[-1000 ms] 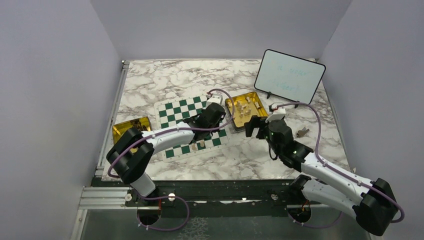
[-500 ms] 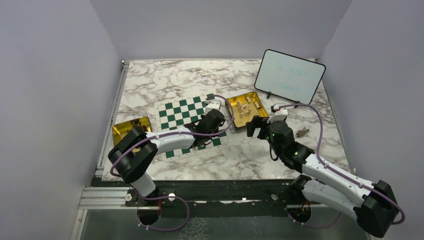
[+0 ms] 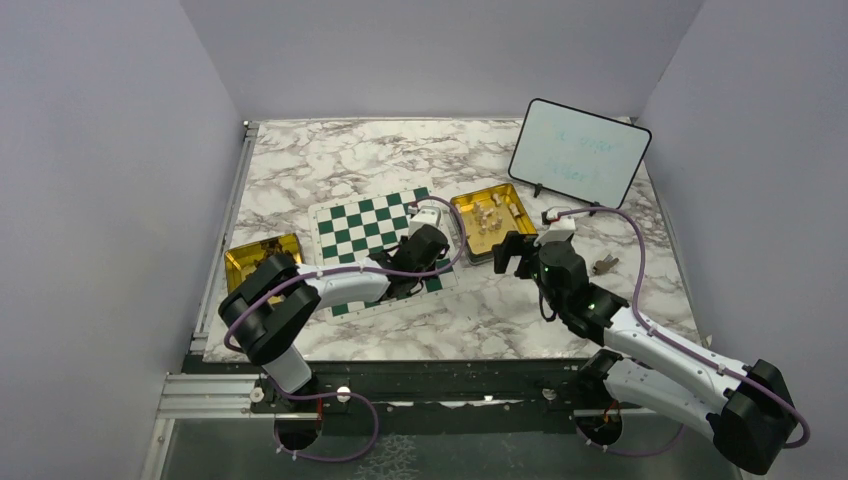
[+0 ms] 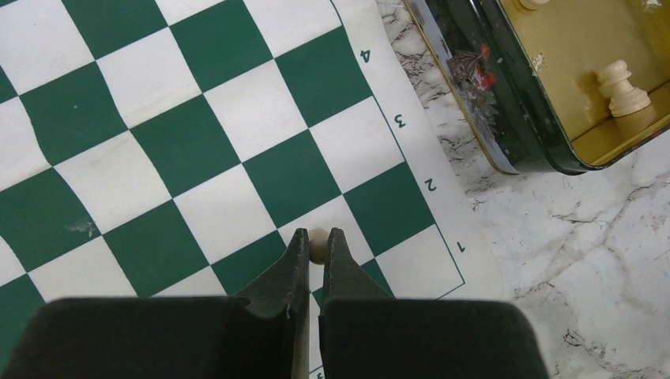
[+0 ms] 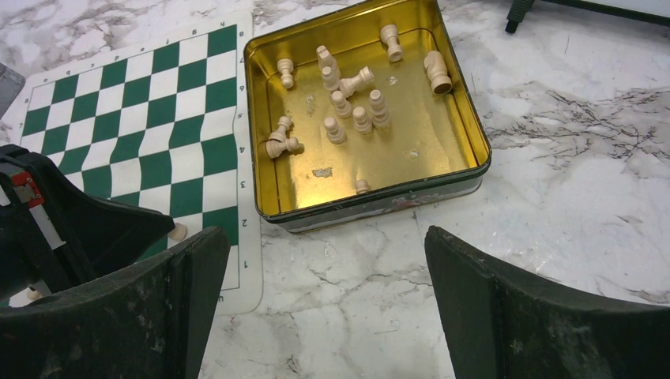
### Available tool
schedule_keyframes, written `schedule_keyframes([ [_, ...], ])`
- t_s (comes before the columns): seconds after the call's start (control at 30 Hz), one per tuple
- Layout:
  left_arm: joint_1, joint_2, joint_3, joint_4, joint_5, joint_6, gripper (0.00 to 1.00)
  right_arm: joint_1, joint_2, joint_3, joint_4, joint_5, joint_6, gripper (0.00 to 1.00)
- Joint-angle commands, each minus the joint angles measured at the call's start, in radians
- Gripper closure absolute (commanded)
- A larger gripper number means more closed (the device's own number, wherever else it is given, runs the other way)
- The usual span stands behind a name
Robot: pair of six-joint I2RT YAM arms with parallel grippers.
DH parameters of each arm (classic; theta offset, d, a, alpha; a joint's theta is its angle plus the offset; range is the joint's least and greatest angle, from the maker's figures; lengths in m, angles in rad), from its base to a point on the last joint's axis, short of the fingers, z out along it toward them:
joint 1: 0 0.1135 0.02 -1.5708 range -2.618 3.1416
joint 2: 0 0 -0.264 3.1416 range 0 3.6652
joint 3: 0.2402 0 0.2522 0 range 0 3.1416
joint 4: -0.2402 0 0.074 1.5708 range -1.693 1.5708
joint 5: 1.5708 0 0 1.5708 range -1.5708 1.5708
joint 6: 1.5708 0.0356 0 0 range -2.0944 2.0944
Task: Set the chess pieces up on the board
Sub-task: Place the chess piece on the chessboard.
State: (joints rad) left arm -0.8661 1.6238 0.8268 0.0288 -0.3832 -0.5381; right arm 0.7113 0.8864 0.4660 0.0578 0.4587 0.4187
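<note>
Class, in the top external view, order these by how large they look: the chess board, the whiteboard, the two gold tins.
1. The board and the whiteboard: look alike, so unranked.
2. The right-hand gold tin.
3. The left-hand gold tin, though the left arm covers part of it, so this is unsure.

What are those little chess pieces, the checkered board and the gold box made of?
The chess pieces look like pale wood or cream plastic with a matte finish; I can't tell which. The board seems to be a soft vinyl or cloth mat: its squares ripple instead of lying flat. The gold tin looks like thin metal: shiny gold inside, dark and printed outside.
</note>
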Motion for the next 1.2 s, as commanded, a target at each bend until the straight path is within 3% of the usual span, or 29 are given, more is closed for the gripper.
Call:
schedule_keyframes([
  [0.0, -0.008, 0.014, -0.017, 0.050, 0.012, -0.014, 1.00, -0.005, 0.000, -0.006, -0.008, 0.031, 0.009, 0.00],
  [0.43, -0.017, 0.022, -0.035, 0.081, 0.008, -0.016, 0.99, -0.006, 0.015, -0.010, 0.004, 0.024, 0.010, 0.00],
  [0.63, -0.020, 0.011, -0.027, 0.046, -0.023, -0.019, 0.92, -0.005, 0.026, -0.012, 0.012, 0.016, 0.011, 0.00],
  [0.73, -0.022, -0.001, -0.021, 0.034, -0.024, -0.020, 0.78, -0.006, 0.036, -0.009, 0.015, 0.008, 0.012, 0.00],
  [0.97, -0.022, -0.076, 0.011, -0.007, 0.005, -0.045, 0.70, -0.007, 0.057, 0.019, 0.019, -0.023, 0.000, 0.01],
  [1.17, -0.015, -0.169, 0.050, -0.045, 0.055, -0.046, 0.64, -0.022, 0.112, 0.076, 0.039, -0.062, -0.026, 0.10],
])
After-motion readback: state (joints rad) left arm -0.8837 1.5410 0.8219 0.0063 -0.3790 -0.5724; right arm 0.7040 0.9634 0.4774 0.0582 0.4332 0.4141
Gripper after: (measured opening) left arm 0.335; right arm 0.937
